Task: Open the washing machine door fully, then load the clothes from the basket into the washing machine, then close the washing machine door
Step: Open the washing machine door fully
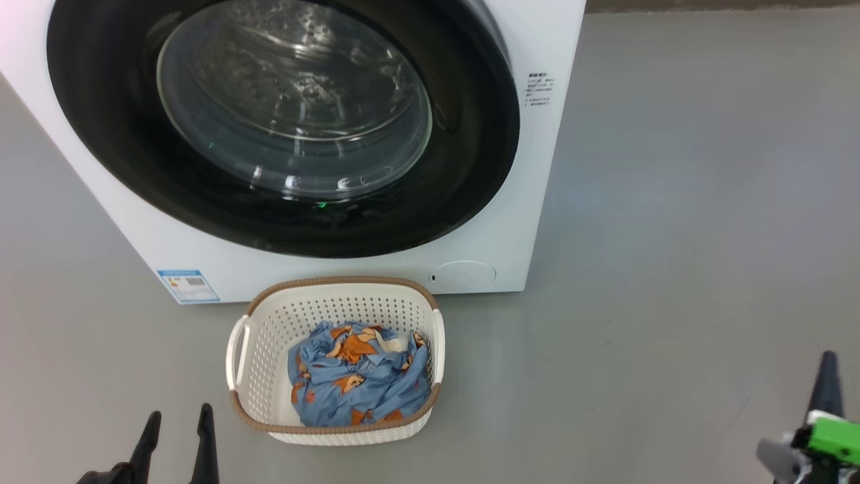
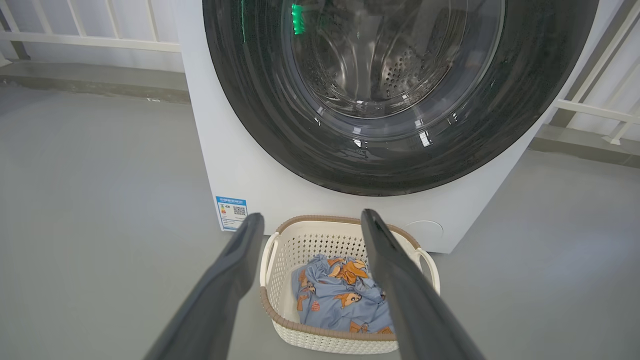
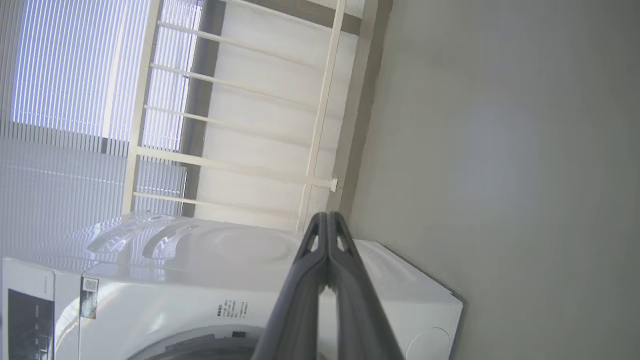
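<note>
The washing machine door, upper middle, looks closed, with the basket of clothes just below. The left gripper, lower left, is wide and empty; the right gripper, lower right, is pressed together, holding nothing. It seems best to hook the door's edge first and swing it fully wide.

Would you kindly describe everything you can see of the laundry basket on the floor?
The basket is cream-white perforated plastic, rectangular with rounded corners, with a brown woven-look rim and a loop handle on each side. It stands upright on the grey floor, just in front of the washing machine. The blue printed clothes lie crumpled inside, toward its right half.
</note>
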Motion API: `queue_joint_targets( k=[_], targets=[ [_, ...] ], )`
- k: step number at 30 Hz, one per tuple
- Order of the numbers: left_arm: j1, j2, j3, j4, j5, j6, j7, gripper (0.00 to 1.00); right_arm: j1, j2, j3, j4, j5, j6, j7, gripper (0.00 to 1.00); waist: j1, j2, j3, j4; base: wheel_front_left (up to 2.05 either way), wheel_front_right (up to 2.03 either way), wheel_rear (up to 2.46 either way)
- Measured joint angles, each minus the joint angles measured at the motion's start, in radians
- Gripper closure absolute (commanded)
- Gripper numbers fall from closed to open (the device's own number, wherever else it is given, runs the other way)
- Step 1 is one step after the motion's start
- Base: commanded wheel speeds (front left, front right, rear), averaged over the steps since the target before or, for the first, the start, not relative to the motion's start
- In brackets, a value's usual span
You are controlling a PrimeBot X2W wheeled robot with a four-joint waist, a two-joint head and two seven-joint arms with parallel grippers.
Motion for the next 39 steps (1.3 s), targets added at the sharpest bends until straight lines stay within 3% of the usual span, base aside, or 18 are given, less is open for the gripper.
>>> queue_joint_targets(
  k=[7,17,23,39],
  targets=[
    [-0.031,0.003,-0.033,-0.018,-0.016,0.0,0.0,0.0,-0.084,-0.088,-0.106,0.016,0.29,0.0,0.131,1.0,0.0,0.0,0.061,0.023,0.0,0.0,0.0],
    [-0.087,0.016,-0.059,-0.031,-0.034,0.0,0.0,0.0,-0.263,-0.145,-0.185,0.031,0.416,0.0,0.413,1.0,0.0,0.0,0.171,0.054,0.0,0.0,0.0],
    [-0.101,0.037,-0.063,-0.038,-0.044,0.0,0.0,0.0,-0.345,-0.154,-0.202,0.033,0.418,0.0,0.566,1.0,0.0,0.0,0.235,0.064,0.0,0.0,0.0],
    [-0.112,0.058,-0.076,-0.076,-0.051,0.0,-0.002,0.0,-0.627,-0.176,-0.104,0.016,0.327,0.0,0.721,1.0,0.0,0.0,0.402,0.06,0.0,0.0,0.0]
  ],
)
